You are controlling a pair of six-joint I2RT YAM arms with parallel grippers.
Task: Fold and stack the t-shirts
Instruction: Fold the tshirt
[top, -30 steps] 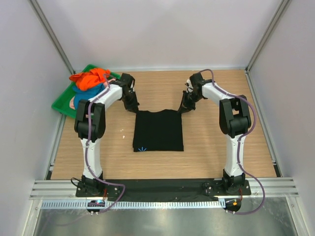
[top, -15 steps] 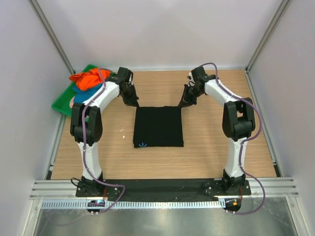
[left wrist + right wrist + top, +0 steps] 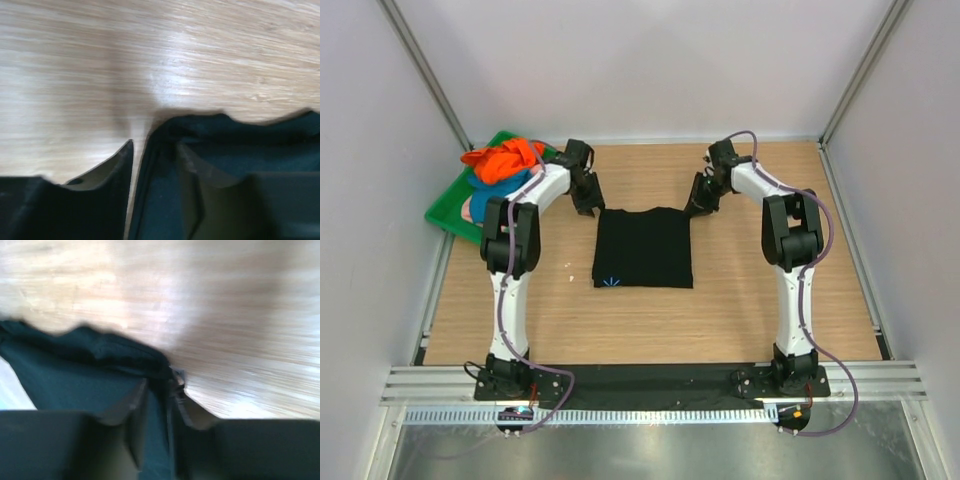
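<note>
- As the overhead camera sees it, the left gripper [image 3: 592,206] and right gripper [image 3: 698,207] sit at the 2 far corners of the folded black t-shirt [image 3: 642,250]. It lies flat on the table [image 3: 770,300] between them and on their near side. Left of the left gripper, a green tray [image 3: 442,212] holds an orange t-shirt [image 3: 502,160].
- Left wrist: its fingers [image 3: 112,172] stand apart, released. The shirt's corner lies between them, with bare wood showing beside 1 finger.
- Right wrist, blurred: its fingers [image 3: 131,407] are letting go of the bunched shirt corner.
</note>
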